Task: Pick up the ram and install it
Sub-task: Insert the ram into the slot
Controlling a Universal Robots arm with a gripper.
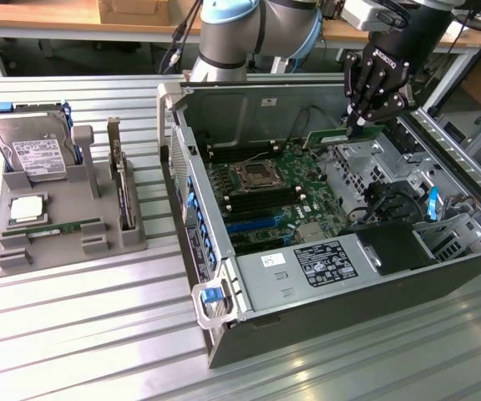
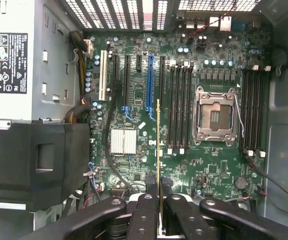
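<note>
Ram (image 1: 332, 135) clamped in my gripper (image 1: 359, 121) hangs level, parallel to the memory slots (image 2: 180, 107), over the case (image 1: 249, 92) on a slatted table (image 1: 82, 334).

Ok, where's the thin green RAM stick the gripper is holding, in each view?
Exterior view: the thin green RAM stick juts toward the exterior view's left from the black gripper, above the back of the open grey computer case.
Wrist view: edge-on, a thin pale line clamped in the gripper.
Shared landmark: the square silver CPU socket.
</note>
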